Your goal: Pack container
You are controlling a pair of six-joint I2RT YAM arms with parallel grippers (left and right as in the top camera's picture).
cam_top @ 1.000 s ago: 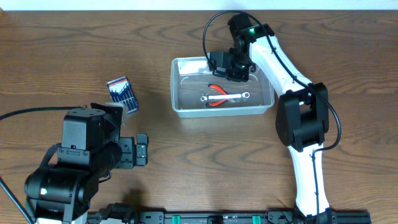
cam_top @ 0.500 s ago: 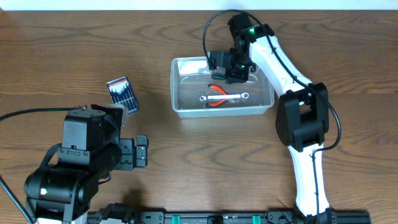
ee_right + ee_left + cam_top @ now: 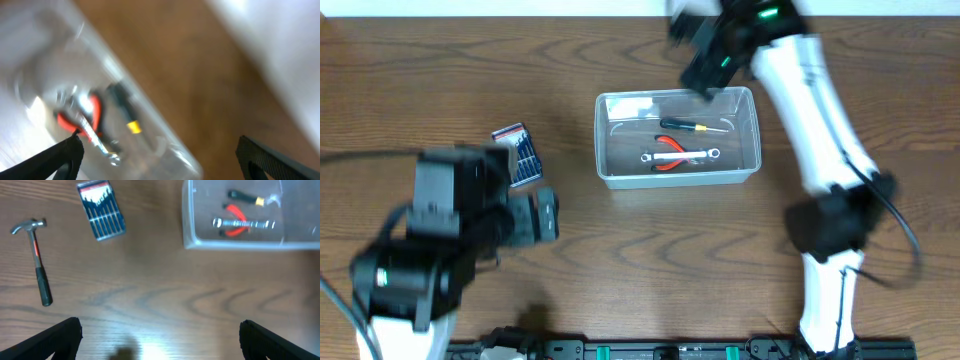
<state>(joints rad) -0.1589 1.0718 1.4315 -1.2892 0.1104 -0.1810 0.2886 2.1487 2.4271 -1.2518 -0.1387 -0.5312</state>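
Note:
The clear container (image 3: 603,150) stands at the table's middle back. Inside it lie red-handled pliers (image 3: 669,163), a silver wrench (image 3: 682,155) and a black screwdriver with a yellow collar (image 3: 692,126). My right gripper (image 3: 708,62) hovers blurred over the container's far right corner, open and holding nothing. In the right wrist view its jaws (image 3: 157,155) stand wide above the container wall (image 3: 165,145), the pliers (image 3: 75,117) and the screwdriver (image 3: 122,107). My left gripper (image 3: 548,215) is open and empty over bare wood (image 3: 160,330), near-left of the container (image 3: 200,242).
A small blue drill-bit case (image 3: 520,152) (image 3: 101,210) lies left of the container. A hammer with a red and black handle (image 3: 39,262) lies further left in the left wrist view; the left arm hides it from overhead.
My right gripper opened, left the screwdriver lying in the container, and rose away toward the back. The left arm shifted slightly toward the back.

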